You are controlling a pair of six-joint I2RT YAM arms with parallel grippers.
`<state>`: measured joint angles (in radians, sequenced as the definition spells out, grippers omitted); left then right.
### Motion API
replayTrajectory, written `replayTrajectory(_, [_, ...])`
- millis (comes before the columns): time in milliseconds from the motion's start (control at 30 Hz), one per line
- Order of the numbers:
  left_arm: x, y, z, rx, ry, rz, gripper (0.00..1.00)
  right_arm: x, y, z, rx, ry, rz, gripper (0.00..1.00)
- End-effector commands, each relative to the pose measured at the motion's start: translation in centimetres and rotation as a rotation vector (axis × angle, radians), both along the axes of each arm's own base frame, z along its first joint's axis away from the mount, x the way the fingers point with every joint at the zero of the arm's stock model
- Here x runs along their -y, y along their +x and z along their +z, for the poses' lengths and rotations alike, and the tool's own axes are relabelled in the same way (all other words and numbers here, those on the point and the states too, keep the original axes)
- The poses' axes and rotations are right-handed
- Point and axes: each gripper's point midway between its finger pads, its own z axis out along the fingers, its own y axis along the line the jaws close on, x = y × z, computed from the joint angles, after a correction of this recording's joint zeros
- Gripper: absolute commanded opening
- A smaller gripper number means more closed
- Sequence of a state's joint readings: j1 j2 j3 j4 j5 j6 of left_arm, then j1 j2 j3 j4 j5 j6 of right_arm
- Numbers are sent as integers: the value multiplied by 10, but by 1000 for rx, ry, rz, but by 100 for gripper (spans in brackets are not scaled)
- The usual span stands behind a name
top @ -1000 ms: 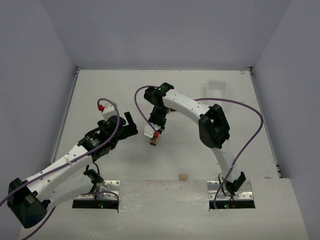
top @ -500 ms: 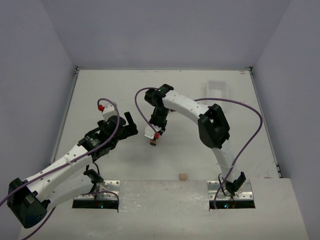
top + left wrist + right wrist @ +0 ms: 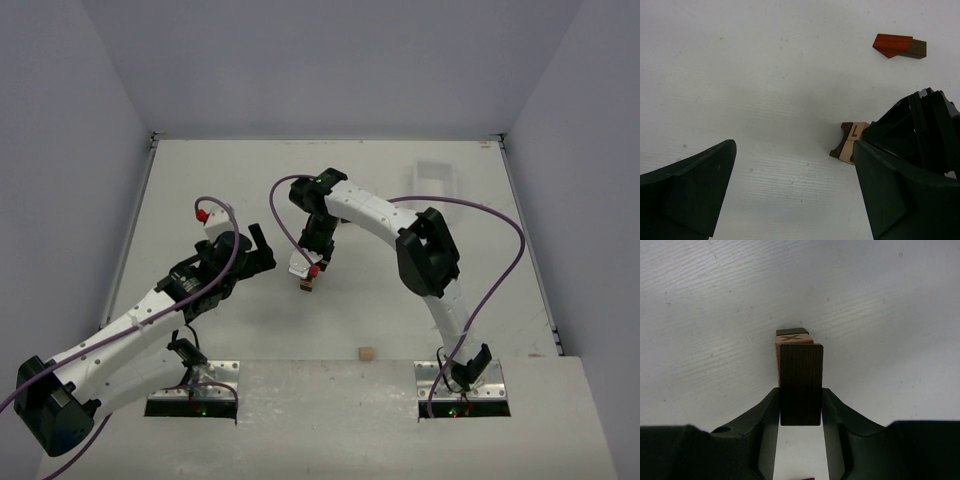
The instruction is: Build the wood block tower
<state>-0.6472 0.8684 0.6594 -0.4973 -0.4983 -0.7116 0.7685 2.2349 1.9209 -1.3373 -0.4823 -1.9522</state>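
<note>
— Where is your right gripper point(image 3: 312, 266)?

— Over the wood block tower point(image 3: 309, 285), near the middle of the table point(image 3: 200, 180). My fingers point(image 3: 767, 412) are pinching a dark brown plank point(image 3: 801, 382), one against each long side, with no gap that I can see. The plank's far end lies over a tan block point(image 3: 790, 342) marked with an X. I cannot tell whether it rests on it. A darker block point(image 3: 791, 331) shows just past that, at twelve o'clock in my wrist view.

— And your left?

— My left gripper point(image 3: 262, 250) is spread wide with nothing between its fingers. It hangs at ten o'clock from the tower, near it but apart. In its wrist view the tower sits just beside my right gripper's black fingers, and one tan face bears the letter L.

— What else lies on the table?

— In the left wrist view, a red-orange block point(image 3: 892, 45) overlaps a dark brown block point(image 3: 917, 49) at one o'clock from the tower. From above, a loose tan block point(image 3: 367, 353) sits at five o'clock from the tower, by the near edge. A clear tray point(image 3: 435, 175) sits between one and two o'clock, toward the far edge.
</note>
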Motion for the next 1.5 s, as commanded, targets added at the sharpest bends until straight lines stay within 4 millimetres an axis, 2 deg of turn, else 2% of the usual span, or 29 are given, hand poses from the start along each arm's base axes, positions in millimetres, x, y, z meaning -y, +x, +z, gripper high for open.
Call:
replayTrajectory(0, [0, 5, 9, 41, -15, 13, 100, 16, -27, 21, -62, -3, 124, 41])
replayTrajectory(567, [-1, 5, 7, 32, -10, 17, 100, 14, -29, 26, -65, 9, 113, 60])
replayTrajectory(667, [-2, 3, 9, 35, -17, 19, 100, 11, -28, 37, -48, 36, 93, 69])
replayTrajectory(733, [-2, 3, 10, 38, -27, 26, 100, 12, -27, 43, -33, 45, 79, 82])
replayTrajectory(767, [-3, 2, 11, 39, -30, 27, 100, 13, -27, 46, -26, 47, 77, 93])
replayTrajectory(800, [-3, 1, 13, 43, -35, 28, 100, 14, -28, 48, -25, 50, 70, 98])
replayTrajectory(933, [-3, 1, 17, 44, -52, 36, 100, 20, -31, 67, -7, 80, 19, 99])
replayTrajectory(1033, [-2, 2, 15, 18, -53, 62, 100, 22, -29, 90, 4, 152, -64, 99])
replayTrajectory(1167, [1, 5, 2, -32, -61, 104, 100, 33, -23, 103, -32, 259, -260, 99])
replayTrajectory(1267, [0, 10, -15, -94, -31, 136, 100, 39, -22, 119, -24, 454, -418, 99])
replayTrajectory(1333, [3, 14, -28, -138, -15, 132, 100, 49, -31, 104, -120, 492, -636, 99])
replayTrajectory(1367, [7, 16, -34, -153, -17, 117, 100, 43, -16, 131, -79, 615, -723, 99])
replayTrajectory(1400, [13, 17, -38, -172, -32, 92, 100, 53, -24, 121, -79, 655, -806, 99])
replayTrajectory(1433, [18, 17, -41, -182, -37, 74, 100, 55, -17, 110, -98, 670, -906, 99])
replayTrajectory(1467, [21, 19, -44, -188, -40, 60, 100, 59, -4, 123, -93, 740, -1040, 99])
